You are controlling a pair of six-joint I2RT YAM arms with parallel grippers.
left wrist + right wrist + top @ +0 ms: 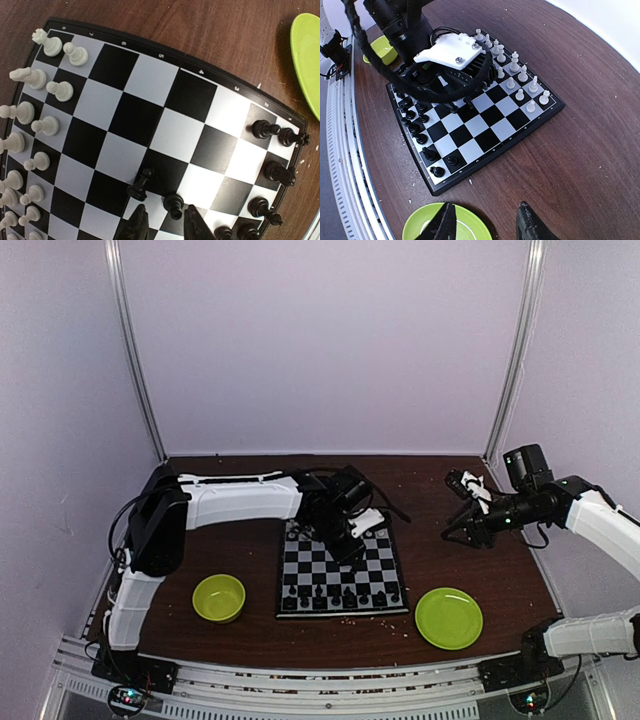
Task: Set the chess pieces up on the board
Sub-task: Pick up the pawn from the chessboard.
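The board (372,562) lies mid-table. In the left wrist view the board (150,80) has white chess pieces (50,90) in two rows on the left and black pieces (275,172) along the right. My left gripper (166,222) hovers low over the board, jaws open. A black pawn (173,205) stands just ahead of the gap between the fingertips. A second black pawn (140,184) leans beside it. My right gripper (485,220) is open and empty above the table right of the board (492,115). It shows in the top view (465,530) too.
A green bowl (219,598) sits left of the board. A green plate (448,618) lies at the board's near right, nearer than my right gripper. The left arm (240,498) spans the board's far half. Crumbs dot the brown table.
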